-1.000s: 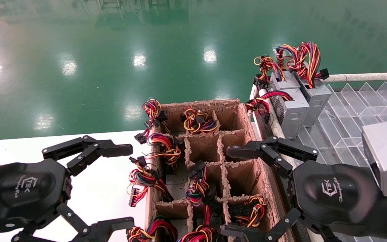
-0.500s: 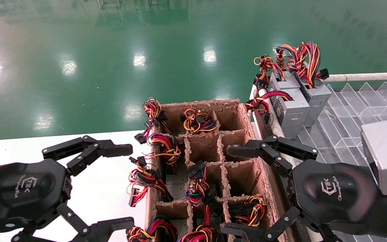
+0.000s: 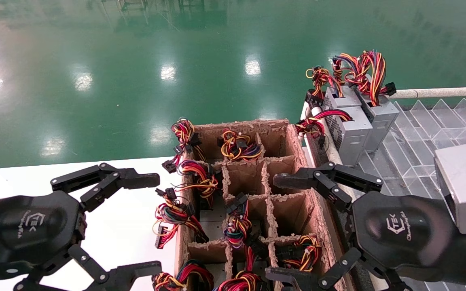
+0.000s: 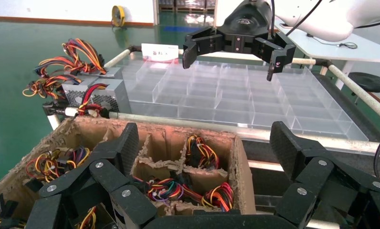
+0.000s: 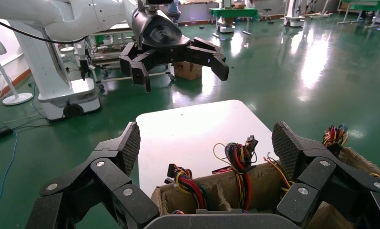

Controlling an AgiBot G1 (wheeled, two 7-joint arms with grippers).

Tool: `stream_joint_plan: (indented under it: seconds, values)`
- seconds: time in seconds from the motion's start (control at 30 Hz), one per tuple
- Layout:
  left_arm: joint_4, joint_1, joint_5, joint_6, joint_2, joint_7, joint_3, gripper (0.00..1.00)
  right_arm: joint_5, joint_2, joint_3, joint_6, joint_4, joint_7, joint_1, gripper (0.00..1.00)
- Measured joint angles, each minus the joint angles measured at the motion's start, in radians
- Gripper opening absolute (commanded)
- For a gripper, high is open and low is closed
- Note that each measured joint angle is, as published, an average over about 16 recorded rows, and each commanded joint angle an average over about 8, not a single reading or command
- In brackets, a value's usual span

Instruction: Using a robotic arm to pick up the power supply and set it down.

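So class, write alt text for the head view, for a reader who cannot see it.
Two open black end effectors, left and right, flank a divided cardboard box of power supplies with coloured wire bundles. More silver power supplies stand on a clear tray behind.

Bright, even overhead light; white glare patches on the glossy green floor (image 3: 168,72); focus sharp, shadows soft and faint.
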Motion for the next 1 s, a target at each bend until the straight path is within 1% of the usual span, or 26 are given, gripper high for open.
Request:
stream_joint_plan:
  seconds: [1.0]
  values:
    - [0.000,0.000,0.000,0.000,0.000,0.000,0.000,1.00,0.000,0.000,0.000,0.001,0.000,0.000,0.000,1.00]
